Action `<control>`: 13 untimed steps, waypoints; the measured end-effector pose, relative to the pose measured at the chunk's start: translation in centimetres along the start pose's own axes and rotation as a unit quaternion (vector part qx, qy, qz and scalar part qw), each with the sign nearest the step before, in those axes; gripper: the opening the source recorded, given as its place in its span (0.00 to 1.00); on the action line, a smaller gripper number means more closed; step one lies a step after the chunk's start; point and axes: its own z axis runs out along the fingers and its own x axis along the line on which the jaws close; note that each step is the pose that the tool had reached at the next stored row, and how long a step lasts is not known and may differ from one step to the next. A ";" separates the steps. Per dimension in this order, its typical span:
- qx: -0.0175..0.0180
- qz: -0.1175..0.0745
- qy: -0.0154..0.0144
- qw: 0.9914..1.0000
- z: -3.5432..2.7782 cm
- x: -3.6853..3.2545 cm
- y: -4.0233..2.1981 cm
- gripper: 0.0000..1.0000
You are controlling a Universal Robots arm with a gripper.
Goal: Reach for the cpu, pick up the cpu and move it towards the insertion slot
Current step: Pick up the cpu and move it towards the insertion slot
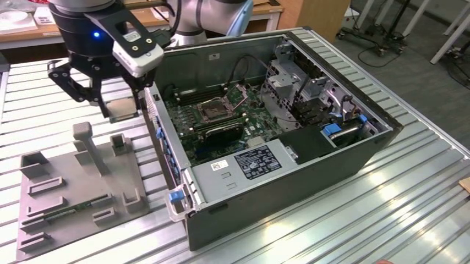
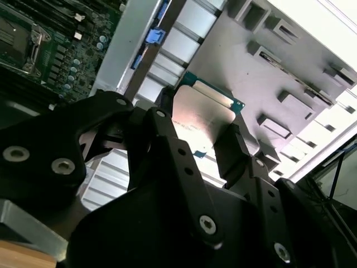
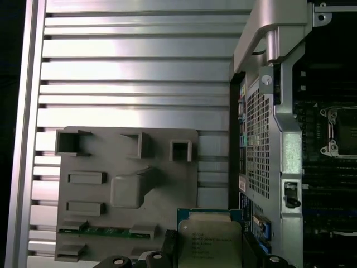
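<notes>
Ribbed metal table (image 1: 411, 198) carries everything we see: an open case (image 1: 294, 181) lying on its side and, on the exterior view's left, a grey tray (image 1: 81, 192). Inside the case we find the green board, with the slot (image 1: 215, 109) near its middle, its metal frame around a dark centre; a drive cage and a labelled power box sit around it. Between the slot and the tray stands the case wall (image 1: 158, 129), edged with blue clips. We see the tray holding raised posts and square recesses, and a green memory stick (image 1: 70, 212) lying in one long recess. Above the tray, just beside that wall, hangs the gripper (image 1: 121, 113), its black fingers (image 2: 237, 151) clamped on two sides of the cpu (image 3: 210, 243). We see the cpu lifted clear of the tray, pale face showing in both wrist views, still outside the case
</notes>
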 end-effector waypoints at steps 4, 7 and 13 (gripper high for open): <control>0.000 0.000 0.000 1.000 0.02 -1.04 -0.02 0.54; 0.000 0.000 0.000 1.000 0.03 -1.87 -0.04 0.54; 0.000 0.000 0.000 1.000 0.06 -3.69 -0.07 0.54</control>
